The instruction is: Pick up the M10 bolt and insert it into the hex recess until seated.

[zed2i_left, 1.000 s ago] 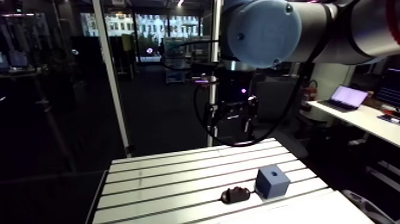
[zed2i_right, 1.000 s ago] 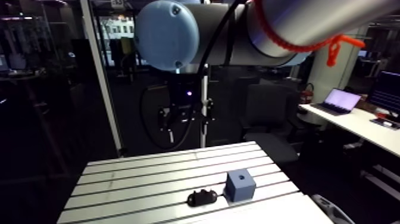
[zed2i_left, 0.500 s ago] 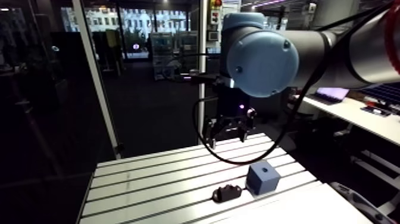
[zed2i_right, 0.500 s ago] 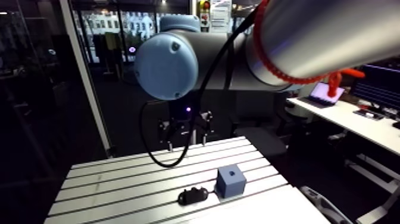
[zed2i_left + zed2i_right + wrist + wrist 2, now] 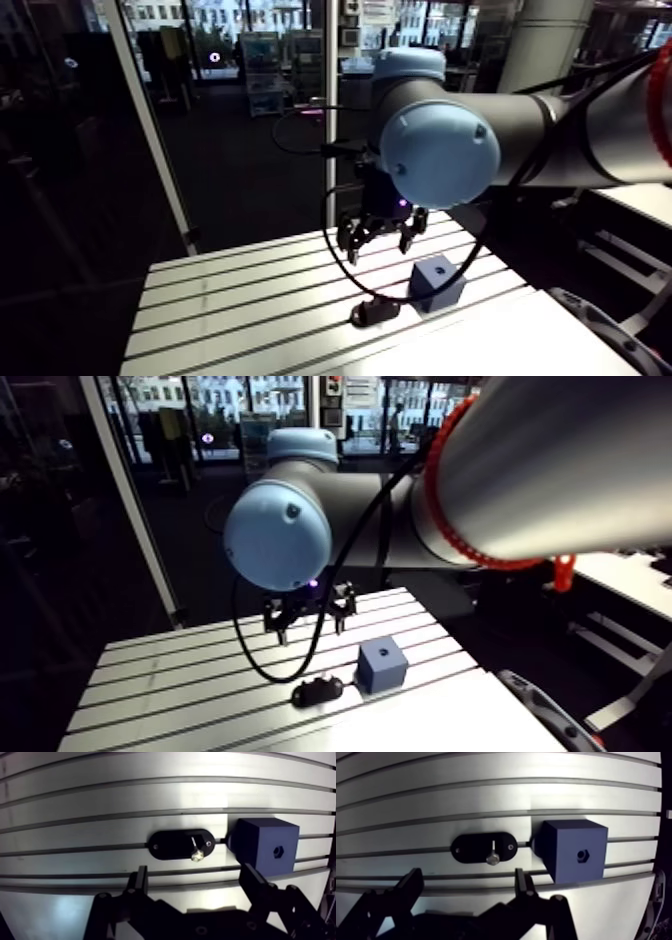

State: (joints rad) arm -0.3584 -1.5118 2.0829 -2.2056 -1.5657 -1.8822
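Bolt [image 5: 196,849] sits propped in its black holder [image 5: 167,844], just left of the blue block [image 5: 260,842] — likely so you can grasp it cleanly from above. Your gripper [image 5: 194,872] hovers nearby above the table [image 5: 100,802], fingers [image 5: 140,881] spread wide and empty; the hex recess [image 5: 278,851] is unfilled.

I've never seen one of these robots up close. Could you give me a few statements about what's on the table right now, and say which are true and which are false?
1. The gripper is gripping the bolt. False: its fingers are open with nothing between them, and the bolt sits on the black holder.
2. The blue block stands close beside the black holder. True.
3. The bolt is already in the block's hex recess. False: the recess is empty.
4. The table has long slots running across it. True.
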